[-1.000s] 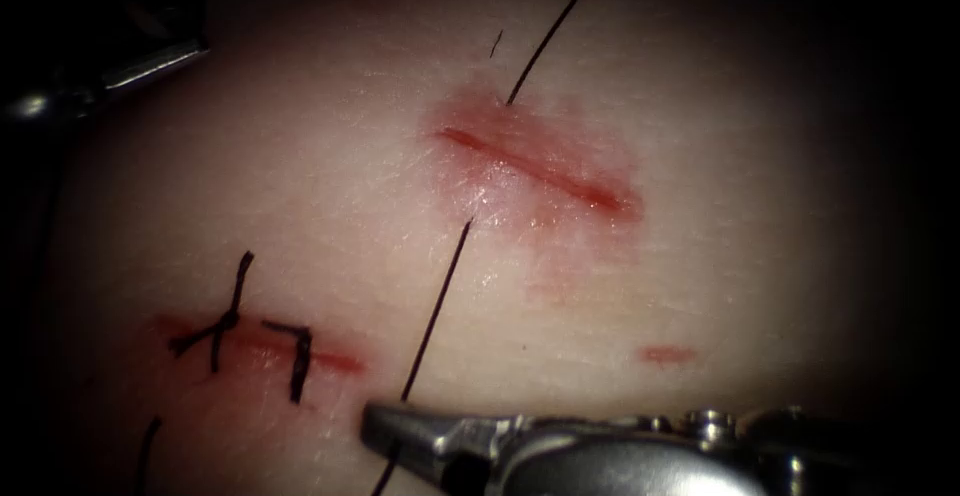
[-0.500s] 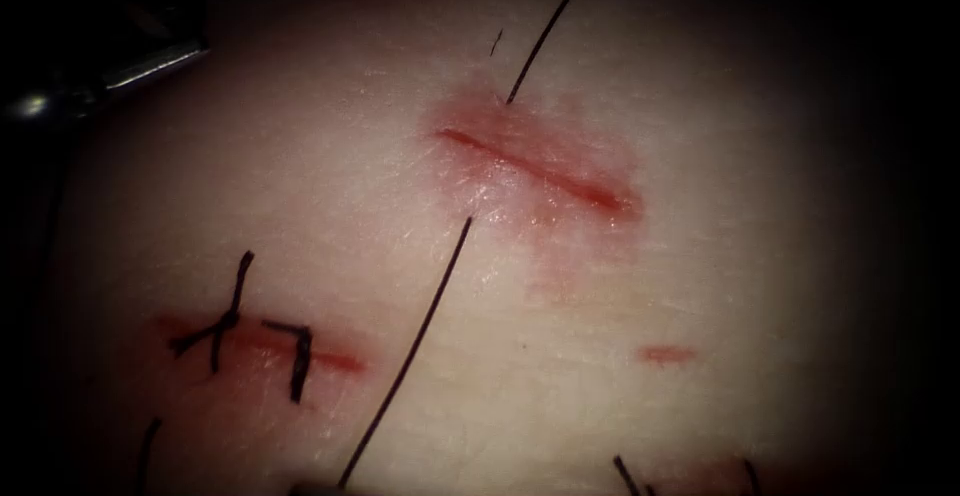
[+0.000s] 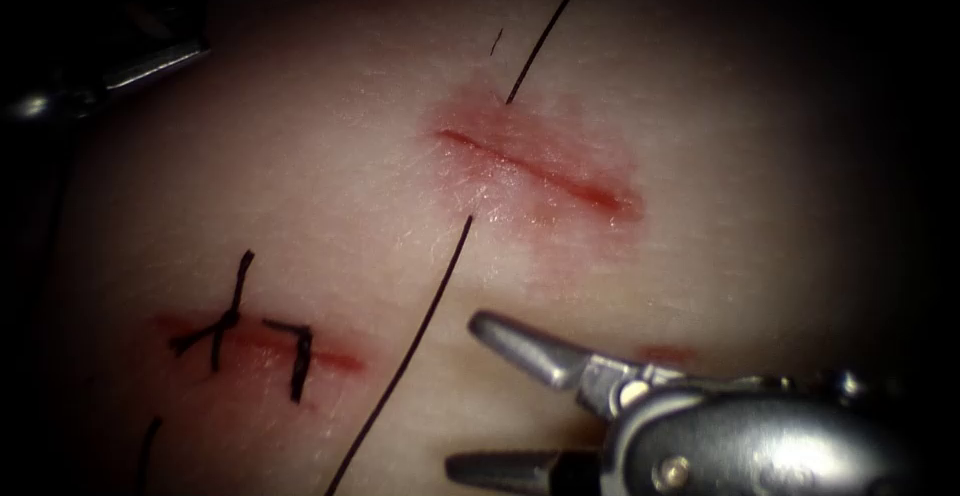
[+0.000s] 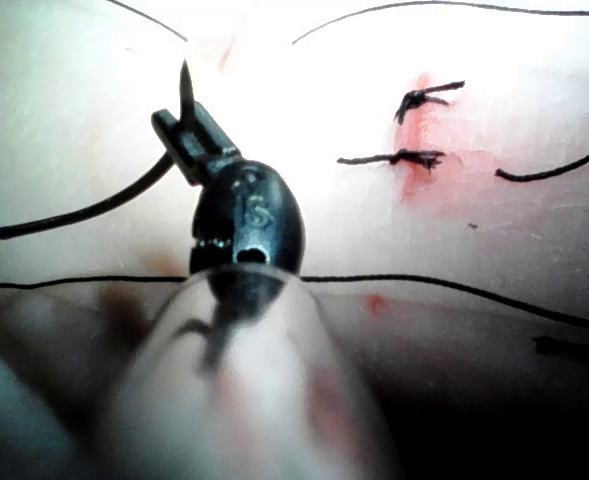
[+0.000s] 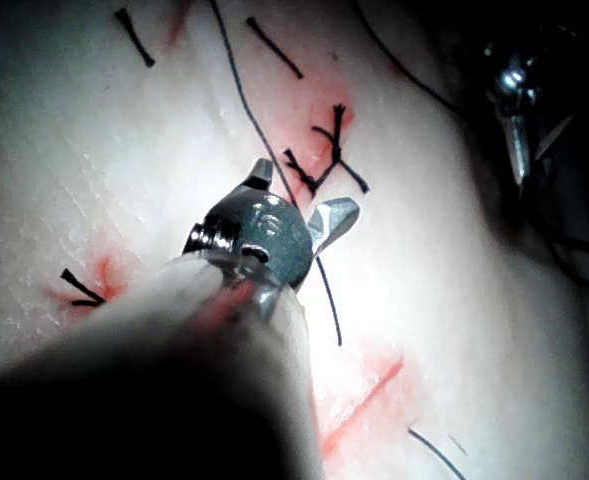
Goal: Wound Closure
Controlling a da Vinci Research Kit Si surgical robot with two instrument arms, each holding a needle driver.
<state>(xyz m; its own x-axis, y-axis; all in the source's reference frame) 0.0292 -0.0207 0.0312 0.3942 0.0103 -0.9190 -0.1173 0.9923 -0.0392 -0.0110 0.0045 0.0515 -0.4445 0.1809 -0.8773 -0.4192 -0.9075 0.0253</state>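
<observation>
The tissue [image 3: 720,246] bears a red open cut [image 3: 545,169] near the middle. A black thread [image 3: 420,321] leaves the skin just below the cut's left end and runs down and left; another length [image 3: 550,31] rises from above the cut. My right tool [image 3: 468,396] stands open just right of that thread, below the cut, holding nothing; its jaws [image 5: 299,195] are spread beside the thread. My left tool [image 3: 165,59] lies far left of the cut. Its jaws [image 4: 184,125] are shut on the needle [image 4: 94,208] near its point, clear of the tissue.
A second cut at lower left carries knotted stitches with short cut ends [image 3: 240,336]. A small red mark [image 3: 668,354] lies beside the right tool. A tiny thread end [image 3: 497,43] sits above the open cut. Red fluid stains the skin around both cuts.
The right tool was shut at the thread by the bottom edge, dropped out of the picture, and has come back open, farther right. The thread's lower part swung left. The left tool stayed still.
</observation>
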